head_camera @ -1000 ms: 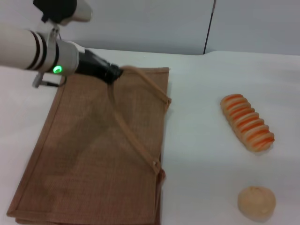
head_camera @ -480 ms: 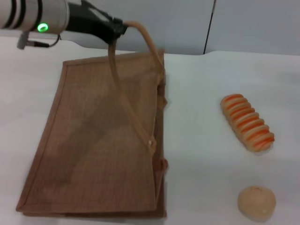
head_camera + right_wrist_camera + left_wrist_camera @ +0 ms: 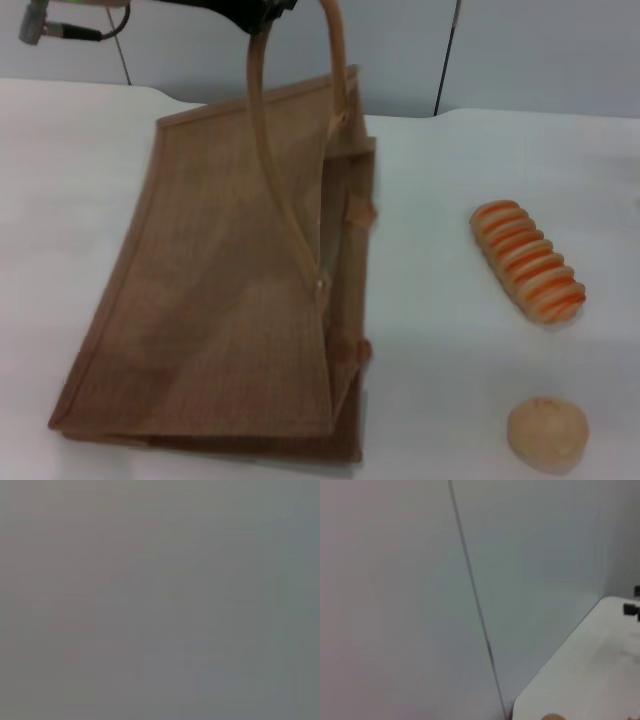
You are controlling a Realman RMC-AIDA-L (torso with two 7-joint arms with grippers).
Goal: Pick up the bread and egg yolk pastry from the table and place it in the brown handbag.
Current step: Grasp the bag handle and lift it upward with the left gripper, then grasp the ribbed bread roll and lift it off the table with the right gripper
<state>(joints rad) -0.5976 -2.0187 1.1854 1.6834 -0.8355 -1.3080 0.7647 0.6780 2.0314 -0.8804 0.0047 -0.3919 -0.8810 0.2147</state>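
Lifting higher than before, the left gripper (image 3: 262, 12) clamps a handle of the brown handbag (image 3: 230, 290), tilting it up.

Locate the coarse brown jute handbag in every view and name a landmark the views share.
Head view: the coarse brown jute handbag fills the left-centre, its handle pulled up by the left gripper.
Left wrist view: not in it.
Right wrist view: not in it; featureless grey.
Shared landmark: the white table and the wall seam.
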